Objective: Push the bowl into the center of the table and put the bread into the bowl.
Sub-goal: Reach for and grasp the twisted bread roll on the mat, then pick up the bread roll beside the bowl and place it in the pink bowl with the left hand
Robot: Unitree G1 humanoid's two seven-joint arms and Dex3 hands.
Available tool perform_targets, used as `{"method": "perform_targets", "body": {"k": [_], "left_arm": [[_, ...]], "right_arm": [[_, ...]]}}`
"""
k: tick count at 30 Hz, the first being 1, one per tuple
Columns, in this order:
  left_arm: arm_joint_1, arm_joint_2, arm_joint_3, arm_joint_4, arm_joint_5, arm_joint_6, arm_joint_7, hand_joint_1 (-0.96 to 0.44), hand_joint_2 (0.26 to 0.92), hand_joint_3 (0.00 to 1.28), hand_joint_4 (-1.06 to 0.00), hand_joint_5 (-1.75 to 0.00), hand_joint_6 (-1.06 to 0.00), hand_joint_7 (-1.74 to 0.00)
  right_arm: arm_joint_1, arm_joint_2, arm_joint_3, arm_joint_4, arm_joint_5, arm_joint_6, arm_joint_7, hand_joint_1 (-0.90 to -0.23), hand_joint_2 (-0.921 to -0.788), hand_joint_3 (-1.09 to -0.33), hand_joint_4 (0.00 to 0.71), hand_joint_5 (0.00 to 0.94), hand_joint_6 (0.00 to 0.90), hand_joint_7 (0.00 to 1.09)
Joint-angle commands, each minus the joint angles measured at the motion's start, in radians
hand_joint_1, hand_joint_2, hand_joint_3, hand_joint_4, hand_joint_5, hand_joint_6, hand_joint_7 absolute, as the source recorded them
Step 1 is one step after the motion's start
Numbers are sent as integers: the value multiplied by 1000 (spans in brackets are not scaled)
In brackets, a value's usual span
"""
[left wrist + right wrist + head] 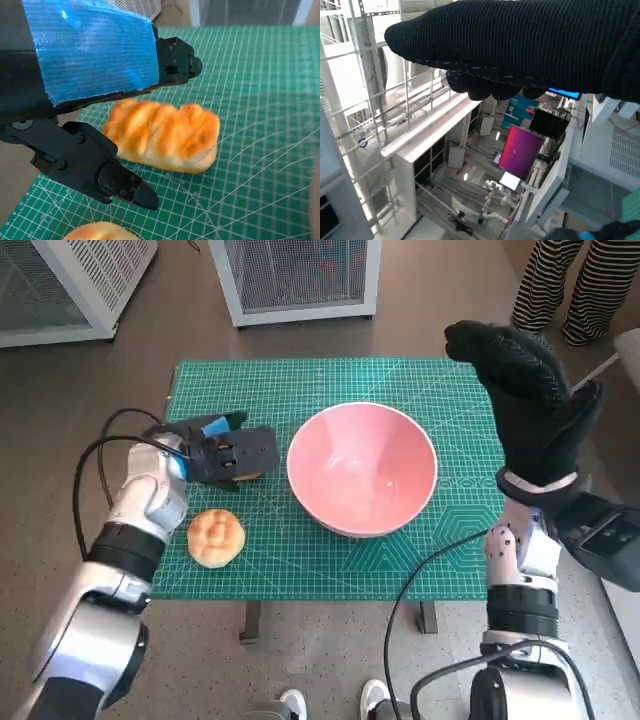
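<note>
From above, the round pink bowl [362, 468] sits mid-mat. The taped left hand [222, 449] hovers over a bread loaf, a round bun [216, 537] nearby. Close up, the golden plaited loaf [164, 135] lies on the green cutting mat [260, 100] between parted black fingers [125, 185], ungripped. The gloved right hand [520, 45] is raised, holding nothing, fingers curled.

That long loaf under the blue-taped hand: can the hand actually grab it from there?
Probably yes. The left hand hovers right over the long loaf, fingers apart on either side, and nothing else lies between them on the green mat.
</note>
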Motion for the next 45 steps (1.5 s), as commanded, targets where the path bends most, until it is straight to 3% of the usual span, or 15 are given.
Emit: {"method": "perform_targets", "body": {"k": [1, 10, 15, 18, 19, 20, 21, 22, 24, 26, 28, 35, 45], "left_arm": [[-46, -18, -10, 104, 5, -38, 38, -299, 719, 0, -45, -5, -176, -31], [-58, -37, -5, 222, -10, -72, 92, -242, 731, 6, -76, -11, -212, -34], [-57, -43, 2, 257, -21, -90, 138, -131, 755, 15, -147, -28, -300, -63], [-50, -45, 0, 270, -19, -107, 182, -63, 781, 20, -302, -26, -427, -67], [-48, -45, -1, 273, -18, -112, 195, -39, 798, 24, -434, -64, -489, -75], [-43, -45, -8, 276, -10, -121, 219, -30, 804, 24, -484, -72, -515, -72], [-41, -46, -13, 278, -5, -127, 236, -15, 827, 19, -584, -207, -597, -67], [-38, -45, -22, 281, 5, -135, 257, -6, 842, 14, -612, -363, -655, -57], [-35, -44, -35, 287, 18, -149, 291, 173, 880, 64, -621, -809, -744, -70], [-34, -41, -46, 290, 30, -163, 321, 89, 900, 91, -640, -1059, -653, -570], [-32, -37, -54, 291, 39, -178, 349, 36, 912, 94, -646, -1222, -636, -844], [-31, -22, -53, 289, 35, -221, 393, 3, 918, 64, -637, -1214, -695, -1080], [-39, 0, -37, 271, 19, -248, 400, 0, 921, 73, -617, -1226, -685, -1122]], "right_arm": [[28, 4, 4, -10, 13, 23, -2, -635, -921, -634, 238, 3, 64, 564], [35, 2, 0, -22, 29, 31, 5, -627, -921, -627, 244, 5, 76, 564], [39, 2, 1, -29, 26, 26, 2, -623, -921, -625, 251, 8, 82, 561], [41, 2, 2, -34, 24, 22, 2, -619, -921, -626, 252, 8, 83, 559], [42, 2, 2, -35, 24, 21, 2, -617, -921, -627, 252, 7, 83, 558], [43, 1, 2, -37, 23, 20, 2, -617, -921, -627, 252, 7, 83, 558], [43, 1, 2, -38, 22, 19, 2, -615, -921, -627, 252, 7, 82, 557], [44, 0, 2, -38, 22, 17, 4, -614, -921, -627, 252, 7, 82, 556], [45, 0, 1, -38, 23, 13, 6, -613, -921, -627, 253, 7, 82, 554], [45, -1, 1, -37, 24, 9, 9, -611, -921, -625, 253, 7, 83, 552], [46, 0, 1, -38, 26, 7, 12, -606, -921, -623, 254, 6, 83, 549], [45, 1, 3, -38, 35, 4, 25, -603, -921, -621, 255, 6, 87, 539], [42, 2, 6, -33, 39, 0, 39, -602, -921, -621, 256, 5, 90, 524]]}}
